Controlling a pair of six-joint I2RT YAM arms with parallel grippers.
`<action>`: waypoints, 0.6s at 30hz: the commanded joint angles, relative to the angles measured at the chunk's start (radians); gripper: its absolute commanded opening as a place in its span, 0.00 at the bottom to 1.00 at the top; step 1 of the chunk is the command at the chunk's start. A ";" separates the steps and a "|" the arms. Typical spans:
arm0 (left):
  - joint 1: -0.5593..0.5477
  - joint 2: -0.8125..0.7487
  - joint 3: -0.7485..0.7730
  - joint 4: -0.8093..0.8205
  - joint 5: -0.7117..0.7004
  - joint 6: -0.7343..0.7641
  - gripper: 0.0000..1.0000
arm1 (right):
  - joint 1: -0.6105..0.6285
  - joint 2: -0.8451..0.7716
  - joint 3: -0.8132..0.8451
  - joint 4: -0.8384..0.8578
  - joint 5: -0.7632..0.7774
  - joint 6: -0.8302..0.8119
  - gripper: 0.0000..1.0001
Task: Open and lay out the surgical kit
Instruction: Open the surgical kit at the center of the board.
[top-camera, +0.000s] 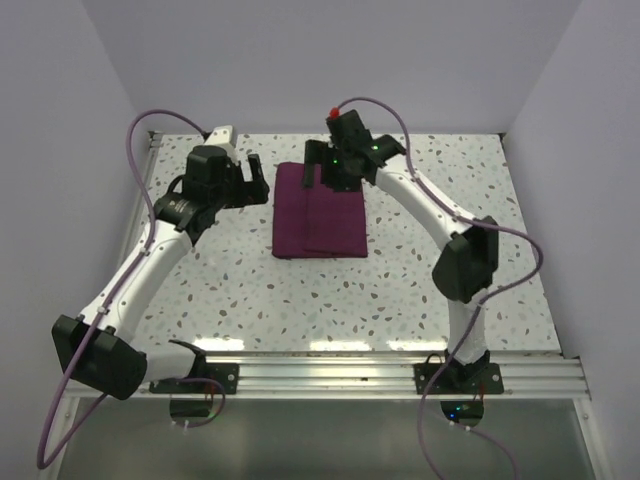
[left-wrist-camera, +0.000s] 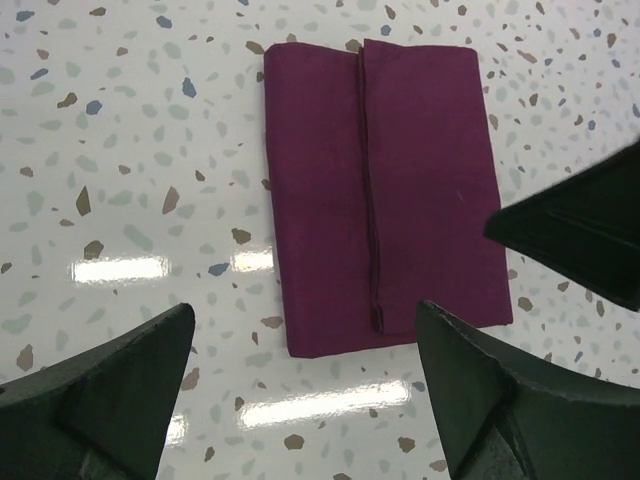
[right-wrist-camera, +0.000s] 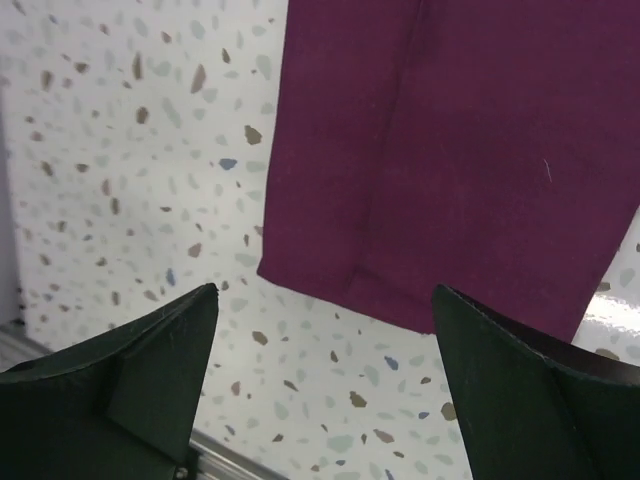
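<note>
left tool (left-wrist-camera: 305, 318) and right tool (right-wrist-camera: 326, 293) gape near maroon wrap (left-wrist-camera: 420, 180).

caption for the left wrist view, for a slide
Open left gripper facing a folded dark purple cloth wrap on a speckled table

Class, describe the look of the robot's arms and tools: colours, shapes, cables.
The left arm and right arm have white links, black joints and purple cables. The left tool and right tool have black wedge-shaped fingers.
</note>
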 joint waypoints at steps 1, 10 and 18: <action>0.000 -0.010 -0.037 0.003 -0.025 0.060 0.95 | 0.084 0.171 0.248 -0.291 0.147 -0.114 0.91; 0.002 -0.013 -0.089 0.048 0.016 -0.012 0.94 | 0.165 0.443 0.401 -0.407 0.262 -0.093 0.75; 0.002 0.004 -0.083 0.065 0.007 -0.006 0.94 | 0.176 0.503 0.359 -0.410 0.267 -0.110 0.67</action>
